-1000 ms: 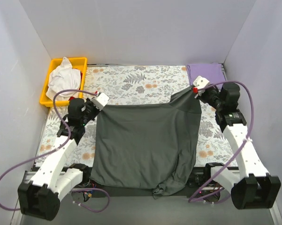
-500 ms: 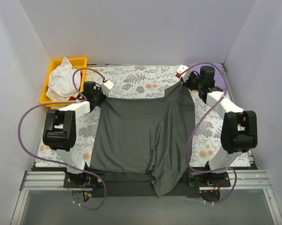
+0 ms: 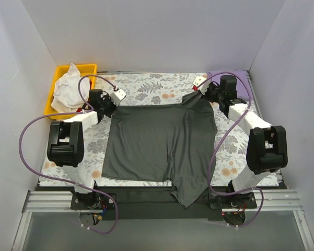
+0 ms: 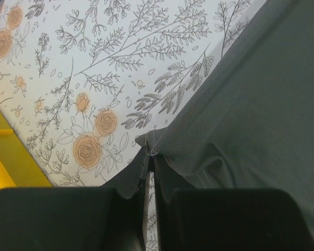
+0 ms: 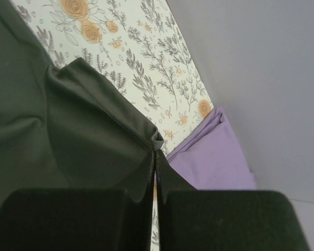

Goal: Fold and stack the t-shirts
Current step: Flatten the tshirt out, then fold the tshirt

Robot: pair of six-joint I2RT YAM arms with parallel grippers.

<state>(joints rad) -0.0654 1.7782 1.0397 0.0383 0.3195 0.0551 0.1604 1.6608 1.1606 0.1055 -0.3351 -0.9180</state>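
The dark charcoal grey t-shirt (image 3: 159, 144) lies spread over the floral tablecloth, its near part hanging past the front edge. My left gripper (image 3: 113, 100) is shut on the shirt's far left corner (image 4: 151, 149). My right gripper (image 3: 201, 90) is shut on its far right corner (image 5: 157, 141). The lavender t-shirt (image 3: 235, 81) lies folded at the far right corner, partly hidden by the right arm; it also shows in the right wrist view (image 5: 214, 157).
A yellow bin (image 3: 89, 70) with white cloth (image 3: 68, 89) stands at the far left. Grey walls close in the sides and back. The floral tablecloth (image 3: 146, 89) shows around the shirt.
Both arms reached far across the table, dragging the grey shirt's top corners away from the bases. In the last half second the shirt settled flatter, its near end drawn further onto the table.
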